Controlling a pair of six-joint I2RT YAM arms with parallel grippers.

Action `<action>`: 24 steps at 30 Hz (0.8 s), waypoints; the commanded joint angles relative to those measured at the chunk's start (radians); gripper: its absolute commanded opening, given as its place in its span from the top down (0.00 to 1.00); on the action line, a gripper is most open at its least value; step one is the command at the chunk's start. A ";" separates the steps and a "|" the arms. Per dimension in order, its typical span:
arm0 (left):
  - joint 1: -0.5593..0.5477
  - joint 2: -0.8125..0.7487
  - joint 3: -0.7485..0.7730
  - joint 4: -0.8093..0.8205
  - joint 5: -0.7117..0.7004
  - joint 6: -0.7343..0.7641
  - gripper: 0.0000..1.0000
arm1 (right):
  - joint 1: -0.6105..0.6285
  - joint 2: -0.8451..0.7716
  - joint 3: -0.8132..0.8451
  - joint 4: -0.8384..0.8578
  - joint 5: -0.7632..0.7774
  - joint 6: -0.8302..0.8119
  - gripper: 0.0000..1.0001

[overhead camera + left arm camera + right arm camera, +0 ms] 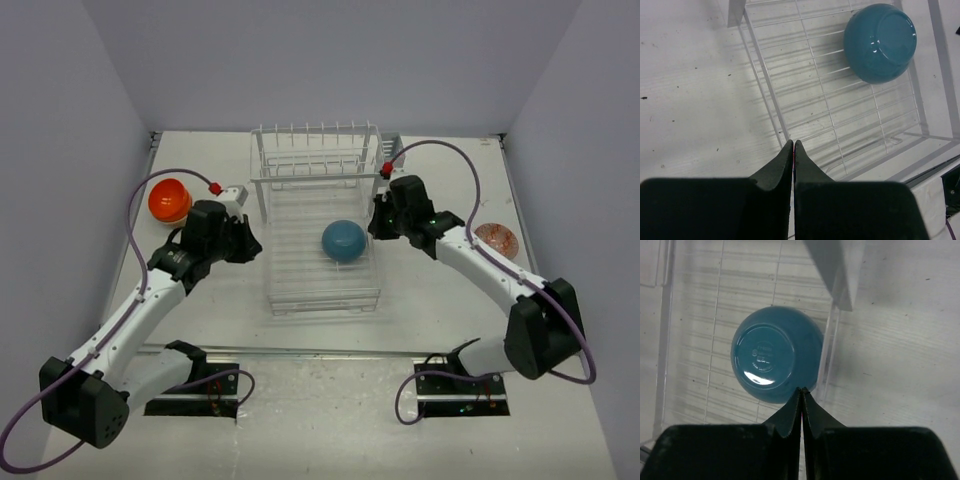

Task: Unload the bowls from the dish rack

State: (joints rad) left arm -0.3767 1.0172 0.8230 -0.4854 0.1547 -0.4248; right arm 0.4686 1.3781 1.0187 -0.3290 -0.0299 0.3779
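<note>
The upturned teal bowl [343, 240] is flanked by the left gripper [793, 144] and right gripper [801, 390], both closed empty, with the dish rack [300, 272] side wires interposed.

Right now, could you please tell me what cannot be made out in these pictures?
- Inside of the blue bowl: it lies upside down in the rack in every view.
- Stamp on its base: right wrist view, too small to read.
- Speckled bowl: top view only, too small and blurred to show its pattern.
- Orange bowl: top view only, too small to tell one bowl from a stack.
</note>
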 commanded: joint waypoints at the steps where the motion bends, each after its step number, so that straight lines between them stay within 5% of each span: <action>1: -0.004 -0.023 -0.001 -0.013 -0.058 0.017 1.00 | 0.045 0.044 0.063 0.073 -0.031 -0.017 1.00; 2: -0.004 -0.023 0.002 -0.018 -0.066 0.014 1.00 | 0.062 0.059 0.082 0.073 -0.028 -0.016 1.00; 6: -0.004 0.010 0.031 -0.051 -0.129 0.000 0.71 | 0.090 0.122 0.107 0.088 -0.030 -0.004 1.00; 10: -0.004 0.040 0.044 -0.056 -0.132 -0.011 0.59 | 0.110 0.180 0.148 0.088 -0.030 -0.005 1.00; 24: -0.004 0.050 0.064 -0.047 -0.149 -0.028 0.46 | 0.182 0.294 0.156 0.134 -0.015 0.033 1.00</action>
State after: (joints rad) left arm -0.3763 1.0622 0.8398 -0.5415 0.0269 -0.4427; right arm 0.6144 1.6470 1.1759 -0.2020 -0.0265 0.3950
